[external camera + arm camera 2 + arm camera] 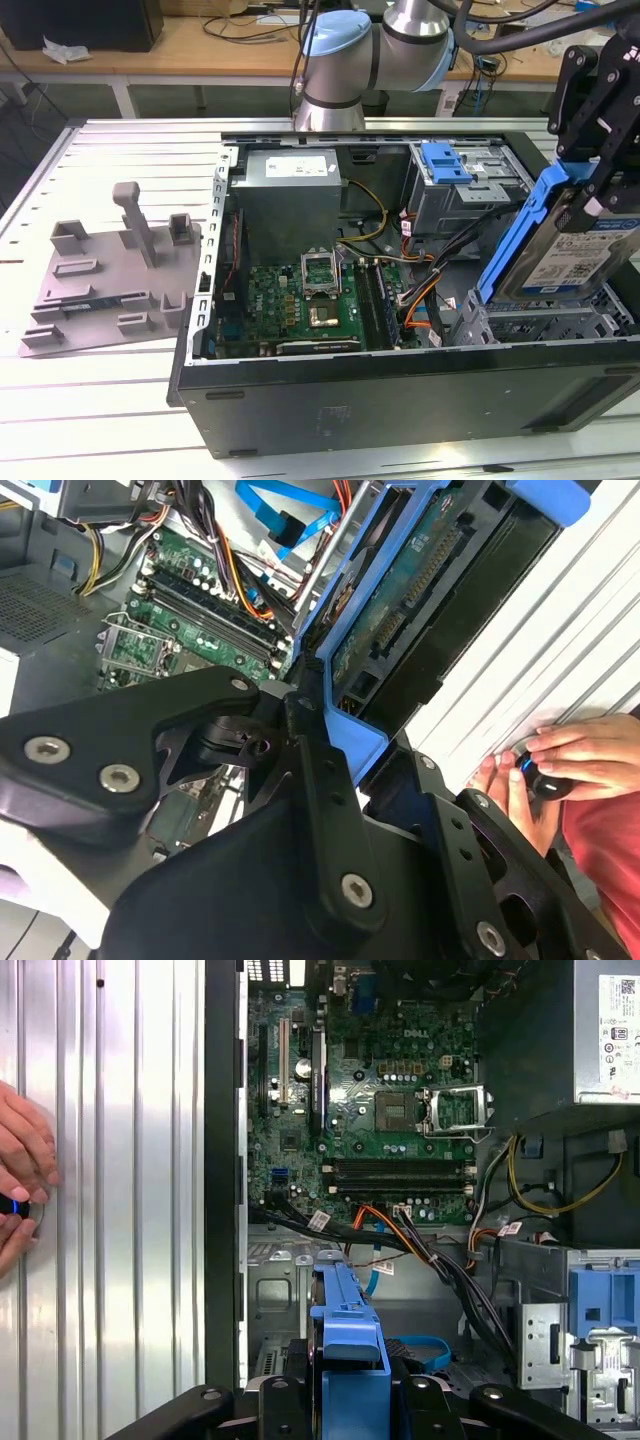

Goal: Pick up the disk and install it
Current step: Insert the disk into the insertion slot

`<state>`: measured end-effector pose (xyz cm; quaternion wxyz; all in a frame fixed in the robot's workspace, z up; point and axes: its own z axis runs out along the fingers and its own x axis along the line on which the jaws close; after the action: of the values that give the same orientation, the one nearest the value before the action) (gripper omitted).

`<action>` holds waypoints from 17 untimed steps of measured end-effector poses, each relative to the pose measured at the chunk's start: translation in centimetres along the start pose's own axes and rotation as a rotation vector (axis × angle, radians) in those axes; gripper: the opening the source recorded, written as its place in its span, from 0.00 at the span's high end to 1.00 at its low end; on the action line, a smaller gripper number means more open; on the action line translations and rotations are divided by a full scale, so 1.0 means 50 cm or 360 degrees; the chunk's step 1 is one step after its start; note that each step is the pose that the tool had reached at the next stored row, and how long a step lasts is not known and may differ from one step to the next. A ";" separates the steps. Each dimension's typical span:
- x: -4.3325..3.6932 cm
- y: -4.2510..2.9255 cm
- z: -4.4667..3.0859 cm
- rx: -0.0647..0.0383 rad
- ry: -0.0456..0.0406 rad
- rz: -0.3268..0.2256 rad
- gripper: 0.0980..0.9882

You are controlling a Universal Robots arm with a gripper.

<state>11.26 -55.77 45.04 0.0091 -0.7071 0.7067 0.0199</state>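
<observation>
Clamping the blue-framed silver rectangular disk, the black hand holds it tilted over the open black metal computer case: picked up, not yet installed.

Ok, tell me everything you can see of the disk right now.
The disk is a flat silver drive with a blue-and-white label, framed by a blue plastic carrier. The gripper clamps its upper end and holds it steeply tilted over the exterior view's right end of the open computer case. Its lower end is at the grey drive cage; I cannot tell whether they touch. In the second wrist view its other face shows a green circuit board and a connector.
</observation>
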 end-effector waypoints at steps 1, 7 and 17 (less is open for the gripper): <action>0.000 0.000 0.001 0.0000 0.0000 0.0000 0.70; 0.000 0.000 0.006 0.0000 0.0000 0.0000 0.70; 0.000 -0.003 0.011 0.0000 0.0000 0.0000 0.70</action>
<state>11.38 -55.77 44.48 0.0091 -0.7071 0.7068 0.0199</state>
